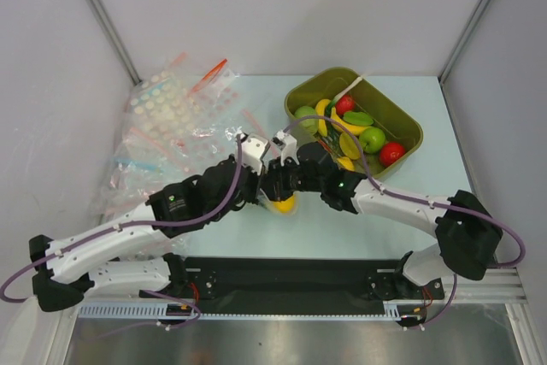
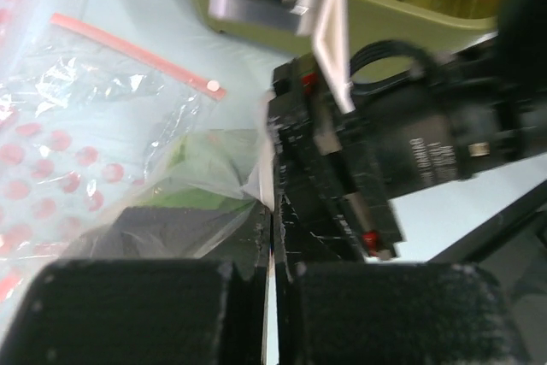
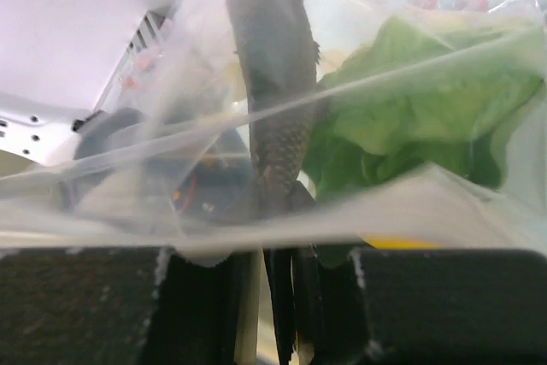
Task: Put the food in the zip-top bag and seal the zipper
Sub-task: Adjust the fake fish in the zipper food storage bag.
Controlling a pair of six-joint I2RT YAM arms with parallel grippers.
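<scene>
The zip-top bag (image 3: 171,160) hangs between my two grippers at the table's middle. The green lettuce (image 3: 419,100) sits inside it and also shows through the plastic in the left wrist view (image 2: 205,168). The yellow-orange fruit (image 1: 283,204) shows just below the grippers; a yellow sliver (image 3: 402,244) shows at the bag's lower edge. The colourless zipper (image 3: 410,198) runs across the right wrist view. My left gripper (image 1: 258,182) (image 2: 275,211) is shut on the bag's edge. My right gripper (image 1: 285,179) (image 3: 282,254) is slightly open on the bag, facing the left one.
An olive-green bin (image 1: 393,102) with bananas and red and green fruit stands at the back right. A pile of other clear bags (image 1: 162,126), one with a red zip strip (image 2: 128,53), lies at the back left. A black rail (image 1: 291,275) runs along the near edge.
</scene>
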